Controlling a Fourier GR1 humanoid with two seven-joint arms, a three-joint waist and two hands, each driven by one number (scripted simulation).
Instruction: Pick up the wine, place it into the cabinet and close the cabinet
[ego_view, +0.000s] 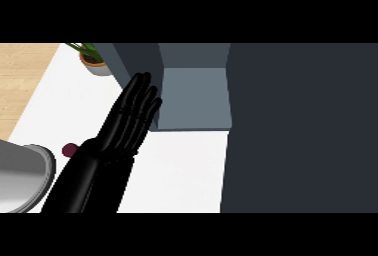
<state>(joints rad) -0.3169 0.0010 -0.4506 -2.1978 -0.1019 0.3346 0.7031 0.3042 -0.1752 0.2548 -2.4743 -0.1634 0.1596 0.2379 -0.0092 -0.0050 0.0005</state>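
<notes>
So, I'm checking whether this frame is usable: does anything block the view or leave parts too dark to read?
Head view: the black left robot hand covers the middle; the dark grey cabinet door fills the right, nearly featureless; only a small dark-red wine bottle top shows.

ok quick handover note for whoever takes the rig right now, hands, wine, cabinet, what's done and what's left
Left robot hand: open, fingers straight, raised in front of the cabinet opening, holding nothing.
Right robot hand: not in view.
Wine: only a small dark red bit shows on the white counter, just left of the left forearm.
Cabinet: open, with its dark door at the view's right.
Done: nothing visible.
Left: pick up wine, place it inside, close door.
</notes>
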